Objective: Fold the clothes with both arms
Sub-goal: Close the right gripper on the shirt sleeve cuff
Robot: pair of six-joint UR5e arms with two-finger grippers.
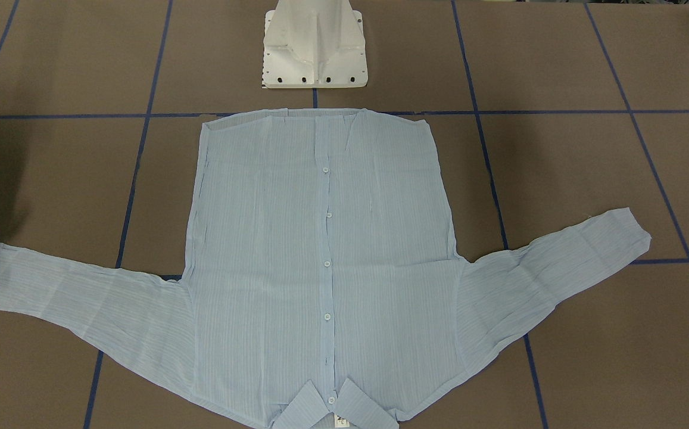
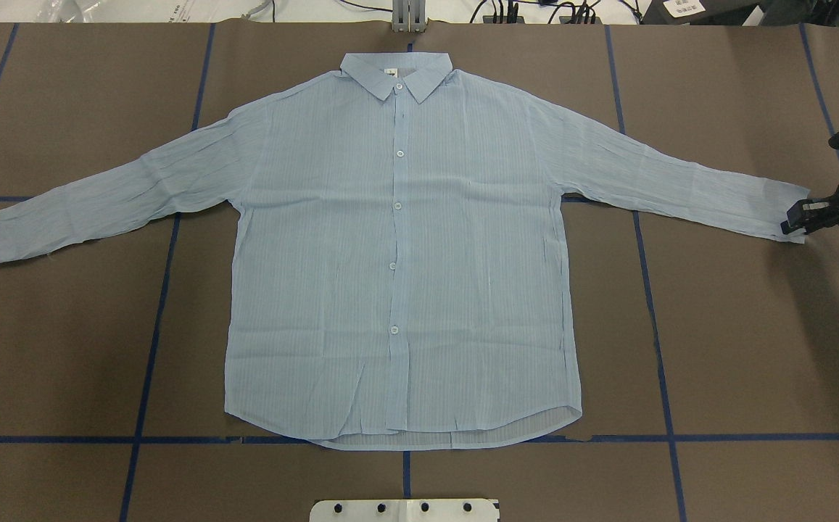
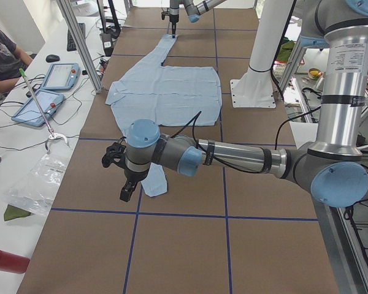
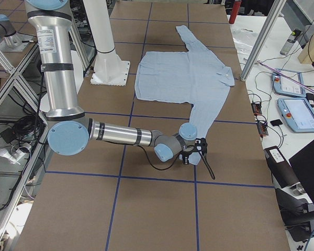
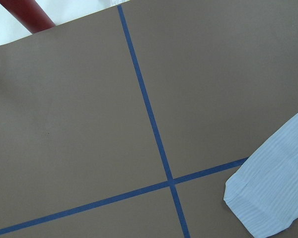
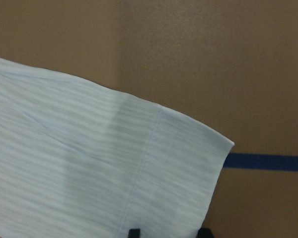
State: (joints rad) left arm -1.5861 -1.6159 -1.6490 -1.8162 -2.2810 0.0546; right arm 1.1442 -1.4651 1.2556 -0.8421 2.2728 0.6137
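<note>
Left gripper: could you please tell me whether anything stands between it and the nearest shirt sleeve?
Nothing visible does. The left gripper hangs high above the table, away from the sleeve cuff of the shirt, and around that cuff the left wrist view shows only bare table with blue tape lines.

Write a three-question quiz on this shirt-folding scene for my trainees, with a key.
1. True or false: the shirt lies flat, buttons up, both sleeves spread out.
2. The right claw is at: A the collar; B a sleeve cuff; C the hem.
3. Fill in: the shirt edge nearest the white base is its ___.
Key: 1 true; 2 B; 3 hem.
</note>
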